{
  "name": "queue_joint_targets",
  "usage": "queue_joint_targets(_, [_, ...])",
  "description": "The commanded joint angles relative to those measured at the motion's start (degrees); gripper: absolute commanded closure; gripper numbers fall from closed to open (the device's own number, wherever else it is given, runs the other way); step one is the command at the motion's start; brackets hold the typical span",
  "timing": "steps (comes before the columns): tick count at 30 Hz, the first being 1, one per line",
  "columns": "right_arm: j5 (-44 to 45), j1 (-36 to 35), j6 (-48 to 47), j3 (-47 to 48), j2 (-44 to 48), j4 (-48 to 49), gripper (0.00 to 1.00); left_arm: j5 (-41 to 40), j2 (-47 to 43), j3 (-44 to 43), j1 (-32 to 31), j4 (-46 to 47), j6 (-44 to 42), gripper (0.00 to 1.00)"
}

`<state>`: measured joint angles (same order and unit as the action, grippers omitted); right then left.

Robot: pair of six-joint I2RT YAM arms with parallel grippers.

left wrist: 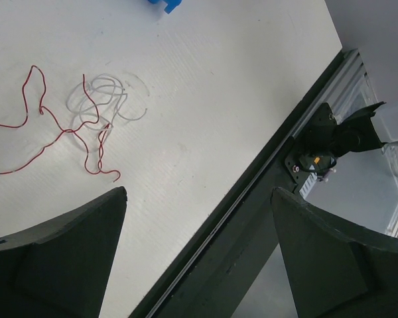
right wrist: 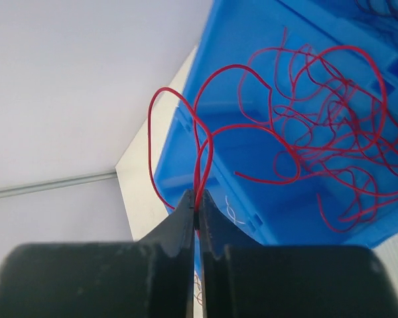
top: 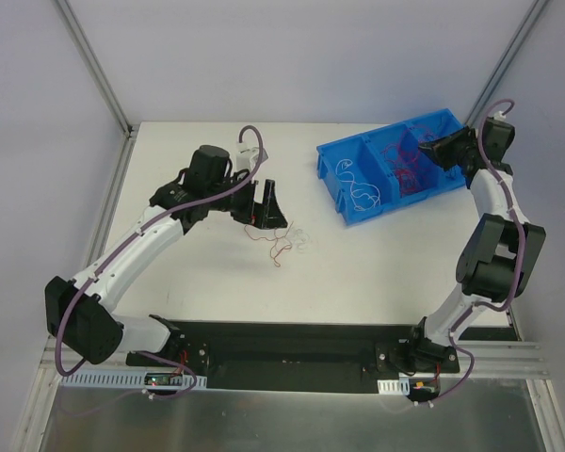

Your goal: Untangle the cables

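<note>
A small tangle of thin red and white cables (top: 284, 242) lies on the white table, just right of my left gripper (top: 266, 204). In the left wrist view the red strand (left wrist: 66, 129) and white loops (left wrist: 106, 99) lie above my wide-open, empty fingers (left wrist: 66, 252). My right gripper (right wrist: 198, 199) is shut on a looped red cable (right wrist: 202, 142) and holds it over the blue bin (top: 358, 165). More red cables (right wrist: 331, 132) sit in the bin's middle compartment (top: 402, 162); white ones (top: 363, 188) lie in the left one.
The blue bin stands at the back right of the table. A black rail (top: 292, 353) with the arm bases runs along the near edge. Metal frame posts (top: 94, 66) rise at the back corners.
</note>
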<state>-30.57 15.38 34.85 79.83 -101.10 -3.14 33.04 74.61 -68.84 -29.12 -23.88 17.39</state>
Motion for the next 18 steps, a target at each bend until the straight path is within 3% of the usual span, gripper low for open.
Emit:
queue_joint_targets(1, [-1.2,-0.7,-0.4,5.3,-1.2,3.9,1.00,2.4,0.4,0.0,0.8,2.3,0.8,0.10])
queue_joint_targets(10, [1.8,-1.9,-2.4,13.9,-11.9,-1.7,1.00,2.2,0.0,0.4,1.8,2.7,1.1,0.10])
queue_joint_targets(18, [10.7,-5.4,-11.9,18.9,-15.7,-10.7,1.00,2.6,0.0,0.5,2.1,2.9,1.2,0.10])
